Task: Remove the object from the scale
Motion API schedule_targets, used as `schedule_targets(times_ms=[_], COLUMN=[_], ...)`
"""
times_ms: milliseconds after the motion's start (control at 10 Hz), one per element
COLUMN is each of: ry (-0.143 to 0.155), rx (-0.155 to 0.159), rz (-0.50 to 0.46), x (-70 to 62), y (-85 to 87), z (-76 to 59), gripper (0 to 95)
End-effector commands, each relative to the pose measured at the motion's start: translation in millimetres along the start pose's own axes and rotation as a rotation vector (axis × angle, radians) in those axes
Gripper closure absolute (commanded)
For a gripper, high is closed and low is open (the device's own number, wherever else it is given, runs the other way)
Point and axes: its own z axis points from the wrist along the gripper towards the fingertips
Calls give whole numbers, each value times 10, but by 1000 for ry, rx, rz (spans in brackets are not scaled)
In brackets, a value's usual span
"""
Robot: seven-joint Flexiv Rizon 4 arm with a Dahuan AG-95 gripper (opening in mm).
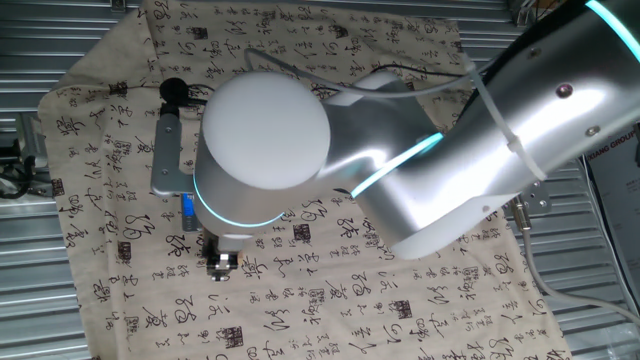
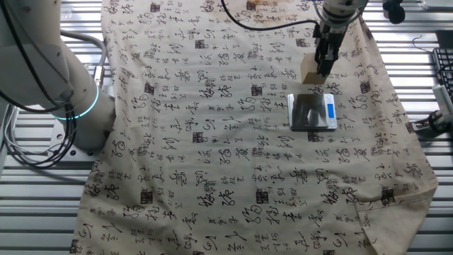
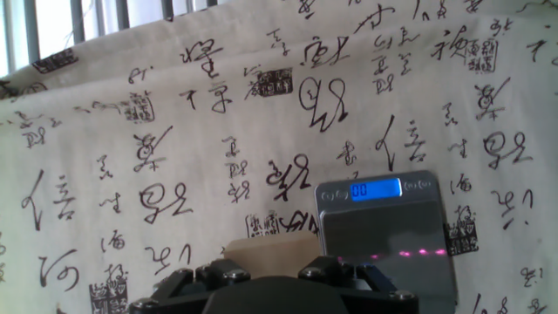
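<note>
The scale [image 2: 312, 111] is a small grey rectangle with a blue strip [image 2: 330, 110], lying on the printed cloth. Its platform is bare. It also shows in the hand view [image 3: 384, 235] with its blue display lit, and in one fixed view [image 1: 168, 150] partly behind the arm. My gripper [image 2: 320, 65] is shut on the tan block [image 2: 308, 71] and holds it off the scale, just past the scale's far edge. In the hand view the block [image 3: 270, 250] sits between my fingers, left of the scale. In one fixed view only a bit of the block [image 1: 227, 262] shows under the arm.
A cream cloth with black calligraphy [image 2: 212, 127] covers the slatted metal table. The arm's base [image 2: 42, 64] stands at the left. A black cable [image 2: 269, 27] runs across the far cloth. A keyboard edge [image 2: 444, 71] lies at the right.
</note>
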Motion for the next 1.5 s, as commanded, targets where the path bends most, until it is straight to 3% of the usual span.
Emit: schedule_targets(times_ms=[100,1500], ry=[-1,-2], rx=[0,-6], rz=[-4,7], x=[11,57], y=[0,51], z=[1,6], gripper=[950,950])
